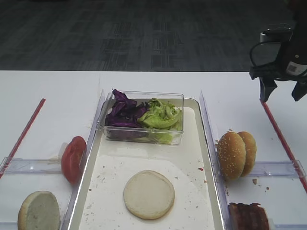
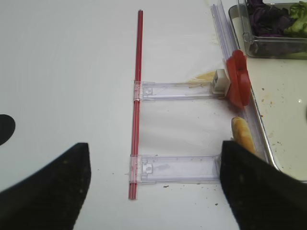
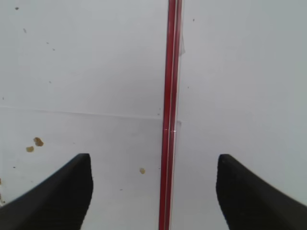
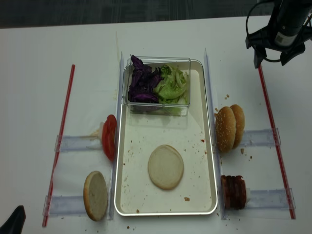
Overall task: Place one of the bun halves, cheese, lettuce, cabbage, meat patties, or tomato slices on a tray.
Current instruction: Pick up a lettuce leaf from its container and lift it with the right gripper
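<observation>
I see one pale bun half lying cut face up on the tray, near its middle, apart from the clear tub that sits at the tray's far end. In the tub, purple cabbage fills the left side and lettuce the right, touching each other. Left of the tray, tomato slices stand on edge against a clear rail, and another bun half stands nearer me, also just beside the tray. On the right, two seeded buns stand on edge together, with the patties nearer me on the next rail. My right claw hangs well apart from all the food, over the far end of the right red strip; its wrist view shows the jaws spread wide with nothing between them but the strip and bare table. My left claw also looks wide open and empty in its wrist view, over the left red strip, though only the finger bases show, so I am less sure of it.
</observation>
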Action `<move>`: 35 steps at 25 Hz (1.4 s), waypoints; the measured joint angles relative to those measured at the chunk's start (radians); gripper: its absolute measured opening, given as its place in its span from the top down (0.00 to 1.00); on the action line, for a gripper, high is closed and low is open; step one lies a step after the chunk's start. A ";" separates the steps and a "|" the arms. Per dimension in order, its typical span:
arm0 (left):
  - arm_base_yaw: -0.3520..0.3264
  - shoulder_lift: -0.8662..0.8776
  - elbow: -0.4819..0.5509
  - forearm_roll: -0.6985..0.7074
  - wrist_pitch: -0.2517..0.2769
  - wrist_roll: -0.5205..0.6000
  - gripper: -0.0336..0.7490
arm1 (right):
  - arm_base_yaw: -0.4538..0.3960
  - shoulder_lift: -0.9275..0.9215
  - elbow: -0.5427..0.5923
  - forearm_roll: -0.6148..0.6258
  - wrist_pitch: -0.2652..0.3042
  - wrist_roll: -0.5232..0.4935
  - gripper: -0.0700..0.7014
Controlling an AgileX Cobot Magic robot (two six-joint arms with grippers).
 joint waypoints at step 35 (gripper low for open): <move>0.000 0.000 0.000 0.001 0.000 0.000 0.26 | 0.575 0.008 0.000 0.146 -0.254 -0.027 0.18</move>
